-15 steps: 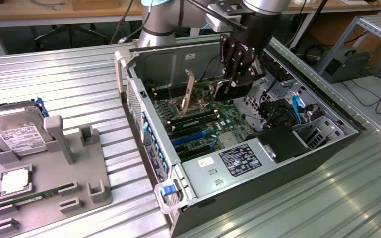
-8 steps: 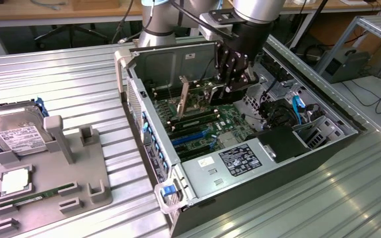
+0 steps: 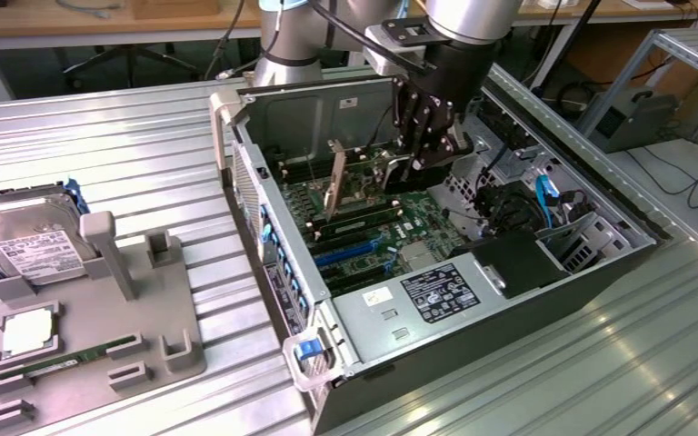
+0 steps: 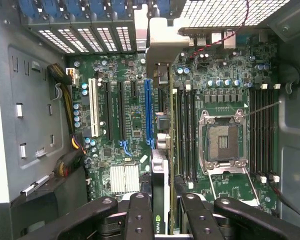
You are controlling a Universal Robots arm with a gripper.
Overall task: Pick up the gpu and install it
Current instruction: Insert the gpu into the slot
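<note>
The gpu [image 4: 160,172] shows edge-on in the wrist view as a thin card running from between my fingers to its silver bracket [image 4: 162,45] by the case's rear slots. My gripper [image 4: 162,202] is shut on the card's near end, one finger [image 4: 140,215] on each side. The card hangs over the motherboard just beside the long blue slot [image 4: 149,107]; I cannot tell whether it touches the board. In the exterior view my gripper [image 3: 428,150] reaches down into the open computer case [image 3: 471,327], and the gpu [image 3: 338,177] stands upright with its metal end bracket showing.
The empty CPU socket [image 4: 222,142] and the memory slots [image 4: 262,135] lie beside the card. A grey holder tray [image 3: 94,345] at the exterior view's left carries a hard drive [image 3: 34,245] and a green memory stick [image 3: 64,359]. Case walls close in on all sides.
</note>
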